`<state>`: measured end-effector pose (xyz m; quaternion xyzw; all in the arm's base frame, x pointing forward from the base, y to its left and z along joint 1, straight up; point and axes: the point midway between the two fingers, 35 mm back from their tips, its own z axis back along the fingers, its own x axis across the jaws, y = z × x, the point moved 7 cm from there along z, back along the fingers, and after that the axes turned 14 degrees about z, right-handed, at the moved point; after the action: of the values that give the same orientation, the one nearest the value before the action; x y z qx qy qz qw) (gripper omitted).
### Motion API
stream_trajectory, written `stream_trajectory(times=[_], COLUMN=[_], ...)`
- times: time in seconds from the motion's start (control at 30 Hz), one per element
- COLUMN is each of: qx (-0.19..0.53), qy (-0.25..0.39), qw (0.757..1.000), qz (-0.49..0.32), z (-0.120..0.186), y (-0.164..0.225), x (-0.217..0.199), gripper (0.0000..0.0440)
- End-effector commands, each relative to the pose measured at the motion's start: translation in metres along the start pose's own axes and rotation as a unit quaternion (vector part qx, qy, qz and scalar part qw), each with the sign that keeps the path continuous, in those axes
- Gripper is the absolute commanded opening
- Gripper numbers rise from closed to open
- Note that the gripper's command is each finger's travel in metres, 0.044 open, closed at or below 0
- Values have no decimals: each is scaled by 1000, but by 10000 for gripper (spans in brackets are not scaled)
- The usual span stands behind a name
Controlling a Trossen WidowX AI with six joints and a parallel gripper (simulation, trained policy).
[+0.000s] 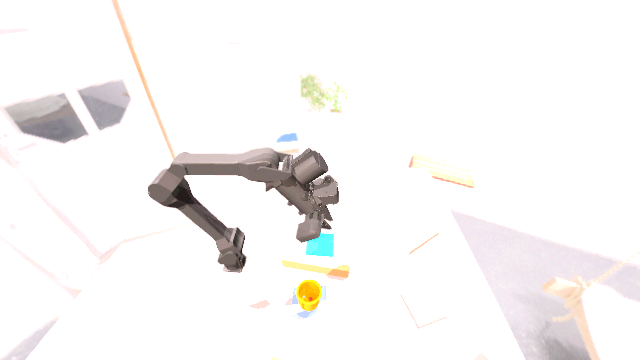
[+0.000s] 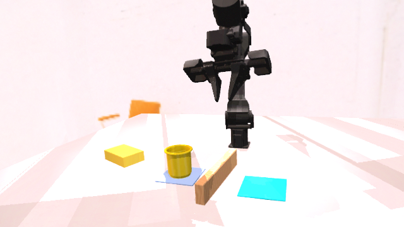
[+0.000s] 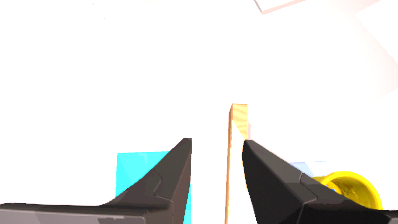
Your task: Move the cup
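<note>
Our jaws [image 1: 327, 223] [image 2: 223, 100] hang narrow and empty; the yellow cup [image 1: 309, 295] [image 2: 179, 162] [image 3: 356, 187] stands upright on the blue pad [image 1: 323, 292] [image 2: 196, 178] [image 3: 303, 168]. Grasping, crossing to the cyan pad [image 1: 320, 245] [image 2: 262, 188] [image 3: 137, 170] and release remain.

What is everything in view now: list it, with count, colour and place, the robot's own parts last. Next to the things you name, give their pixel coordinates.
cup [image 1: 308, 304] [image 2: 179, 164] [image 3: 372, 192]: one, yellow, upright on the blue pad
marbles [image 1: 310, 299]: a few, one red, inside the cup
blue pad [image 2: 192, 180]: one, pale blue, under the cup
cyan pad [image 1: 325, 245] [image 2: 262, 188] [image 3: 137, 170]: one, cyan, across the bar from the cup
bar [image 1: 315, 268] [image 2: 218, 176] [image 3: 240, 117]: one, wooden, between the pads
block [image 2: 124, 155]: one, yellow, beside the blue pad
plants [image 1: 312, 91]: green, background
chair [image 2: 145, 108]: one, orange, background
arm [image 1: 212, 164] [image 2: 238, 108]: one, dark
gripper [image 1: 327, 222] [image 2: 223, 100] [image 3: 217, 147]: one, dark, raised, partly open, nothing held
</note>
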<state>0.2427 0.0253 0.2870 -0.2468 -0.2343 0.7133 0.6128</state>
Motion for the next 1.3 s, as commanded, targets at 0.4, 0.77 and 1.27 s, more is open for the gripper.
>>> stream_trajectory(times=[0.4,0.77,1.27], qx=[120,203,292], qy=[5,3,-9], qw=[992,977,951], qz=[32,61,96], z=[-4,-15,-40], y=[5,13,27], x=[-9,-23,-46], gripper=[120,133,138])
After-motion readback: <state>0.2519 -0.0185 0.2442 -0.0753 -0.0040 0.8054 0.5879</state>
